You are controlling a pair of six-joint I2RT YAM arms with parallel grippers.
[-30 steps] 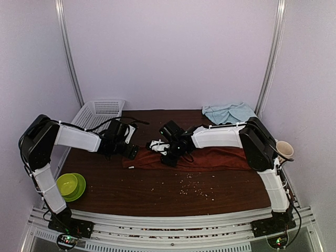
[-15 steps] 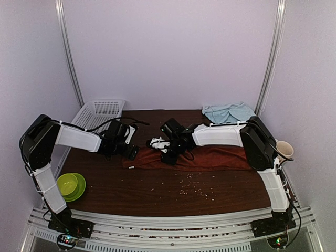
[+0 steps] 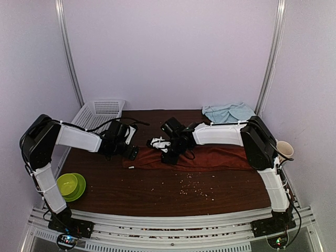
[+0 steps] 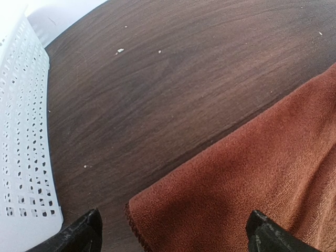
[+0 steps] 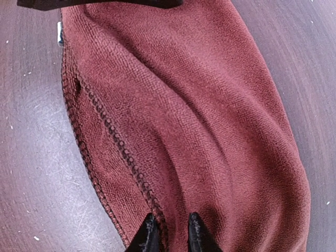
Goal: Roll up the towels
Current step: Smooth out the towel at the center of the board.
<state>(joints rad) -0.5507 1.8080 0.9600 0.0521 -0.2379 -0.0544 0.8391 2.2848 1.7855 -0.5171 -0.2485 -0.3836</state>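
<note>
Well, nearest you a green bowl sits at the left front of the dark wooden table, and pale crumbs are scattered just ahead of the centre. Behind the crumbs the rust-red towel lies in a long strip across the middle of the table, running left to right. Your left gripper is low over the strip's left end with its fingers spread as wide as they go. In the left wrist view the towel's corner sits between them and they hold nothing; whether they touch the cloth, you cannot tell from here. Your right gripper is down on the same towel a little further along, near the left gripper. Its fingertips are drawn close together, but still a little apart over the cloth beside the stitched hem. In the right wrist view the towel is rumpled into soft lengthwise folds, not flat. Off the right edge stands a pale cup. Further back, a white perforated basket rests at the far left corner — the left wrist view has its wall beside the towel's end, with bare wood between them. The light-blue towel lies loosely bunched at the far right corner, well apart from both grippers.
</note>
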